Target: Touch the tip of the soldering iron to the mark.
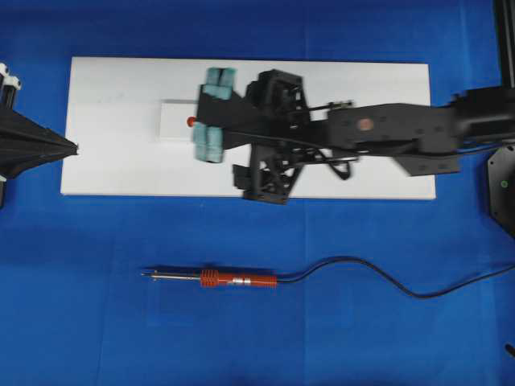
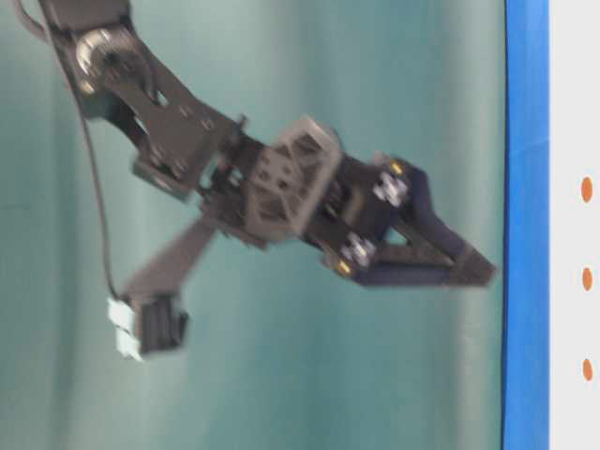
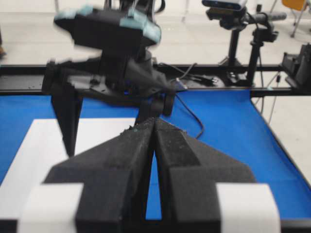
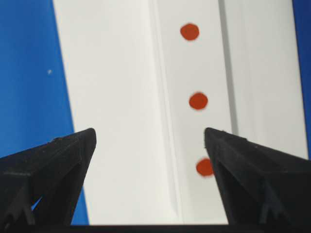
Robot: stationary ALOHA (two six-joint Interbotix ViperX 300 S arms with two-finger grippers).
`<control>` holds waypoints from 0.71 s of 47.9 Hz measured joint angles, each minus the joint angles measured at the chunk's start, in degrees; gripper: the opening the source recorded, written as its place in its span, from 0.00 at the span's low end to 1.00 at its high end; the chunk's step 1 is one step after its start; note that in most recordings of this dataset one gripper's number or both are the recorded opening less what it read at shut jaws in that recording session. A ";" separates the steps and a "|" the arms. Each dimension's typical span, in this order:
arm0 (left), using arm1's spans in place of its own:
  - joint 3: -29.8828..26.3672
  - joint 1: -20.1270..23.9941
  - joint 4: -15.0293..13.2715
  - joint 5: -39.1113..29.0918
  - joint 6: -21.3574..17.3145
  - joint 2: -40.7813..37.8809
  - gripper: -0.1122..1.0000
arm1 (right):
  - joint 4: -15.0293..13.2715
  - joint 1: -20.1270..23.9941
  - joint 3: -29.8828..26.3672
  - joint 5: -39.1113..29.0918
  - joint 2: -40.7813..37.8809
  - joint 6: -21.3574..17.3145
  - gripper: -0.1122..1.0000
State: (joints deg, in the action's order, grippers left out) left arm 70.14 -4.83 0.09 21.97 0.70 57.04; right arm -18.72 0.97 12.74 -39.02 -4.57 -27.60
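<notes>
The soldering iron (image 1: pixel 213 279) lies flat on the blue cloth in front of the white board (image 1: pixel 362 80), its silver tip pointing left and its black cord (image 1: pixel 378 273) trailing right. No gripper touches it. A red mark (image 1: pixel 191 121) shows on a small raised white block (image 1: pixel 173 121) on the board. In the right wrist view three red marks (image 4: pixel 198 101) run in a line down that strip. My right gripper (image 1: pixel 211 112) (image 4: pixel 150 136) hangs open over the block, with nothing between its fingers. My left gripper (image 1: pixel 72 149) (image 3: pixel 154 121) is shut and empty at the board's left edge.
The board lies across the far half of the blue cloth (image 1: pixel 96 322). The right arm (image 1: pixel 402 133) stretches over the board from the right and looks blurred in the table-level view (image 2: pixel 281 178). A black fixture (image 1: pixel 503 189) stands at the right edge.
</notes>
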 measured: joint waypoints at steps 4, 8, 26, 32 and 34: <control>0.00 -0.09 0.00 0.09 0.00 0.00 0.10 | 0.00 0.09 3.52 0.62 4.39 -0.26 0.86; 0.00 -0.09 -0.09 0.00 0.00 0.00 0.10 | 0.00 -0.09 8.09 2.11 9.84 -0.35 0.86; 0.00 -0.18 -0.09 0.00 0.00 0.09 0.10 | 0.00 -0.18 32.52 11.78 40.25 -0.62 0.82; 0.00 -0.26 0.00 0.00 0.00 0.09 0.10 | 0.09 -0.09 38.58 11.87 50.45 -0.62 0.80; 0.00 -0.26 0.00 0.00 0.00 0.09 0.10 | 0.00 -0.09 39.90 11.95 53.00 -0.62 0.80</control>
State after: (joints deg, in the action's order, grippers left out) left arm 70.14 -5.10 0.09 21.97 0.70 57.13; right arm -18.72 0.88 52.65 -27.07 48.43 -28.21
